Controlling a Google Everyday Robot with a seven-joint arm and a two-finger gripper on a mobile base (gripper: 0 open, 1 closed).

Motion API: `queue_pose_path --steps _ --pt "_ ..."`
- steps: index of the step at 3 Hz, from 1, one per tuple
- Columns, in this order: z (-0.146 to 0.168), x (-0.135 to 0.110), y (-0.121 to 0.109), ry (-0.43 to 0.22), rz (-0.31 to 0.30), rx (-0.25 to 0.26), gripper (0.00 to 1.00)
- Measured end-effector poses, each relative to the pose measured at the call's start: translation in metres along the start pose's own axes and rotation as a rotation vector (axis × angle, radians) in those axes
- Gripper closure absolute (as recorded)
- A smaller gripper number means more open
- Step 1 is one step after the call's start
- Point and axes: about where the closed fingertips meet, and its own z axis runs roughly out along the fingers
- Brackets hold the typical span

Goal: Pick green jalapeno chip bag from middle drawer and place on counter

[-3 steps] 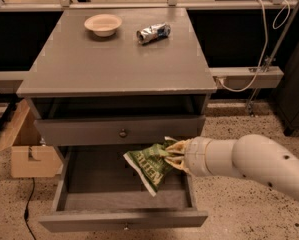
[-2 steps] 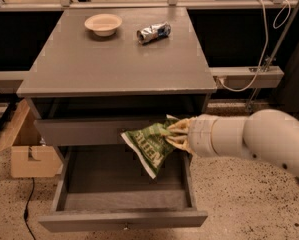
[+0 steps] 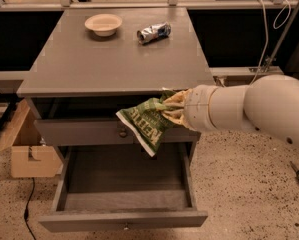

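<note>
The green jalapeno chip bag (image 3: pixel 148 123) hangs in the air in front of the upper drawer front, just below the counter's front edge. My gripper (image 3: pixel 173 107) is shut on the bag's right end, reaching in from the right on a thick white arm. The middle drawer (image 3: pixel 124 189) stands pulled open below, its grey floor bare. The counter (image 3: pixel 114 59) is the grey cabinet top above the bag.
A pale bowl (image 3: pixel 103 24) and a silver-and-blue drink can (image 3: pixel 153 32) sit at the back of the counter. A cardboard box (image 3: pixel 29 154) stands on the floor at the left. Cables hang at the right rear.
My gripper has lifted the chip bag up out of the drawer, from near the drawer floor to just under the counter's front edge.
</note>
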Motion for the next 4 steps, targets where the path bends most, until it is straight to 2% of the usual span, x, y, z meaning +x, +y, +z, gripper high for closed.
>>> queue_pose_path --steps 1,2,3,4 --pt "0.003 -0.014 -0.036 -0.01 -0.021 0.018 1.0" --pt "0.021 -0.028 -0.111 -0.009 -0.031 0.039 1.0" --pt "0.047 -0.024 -0.152 -0.014 0.007 0.054 1.0" --pt "0.075 -0.004 -0.185 0.005 0.092 0.072 0.81"
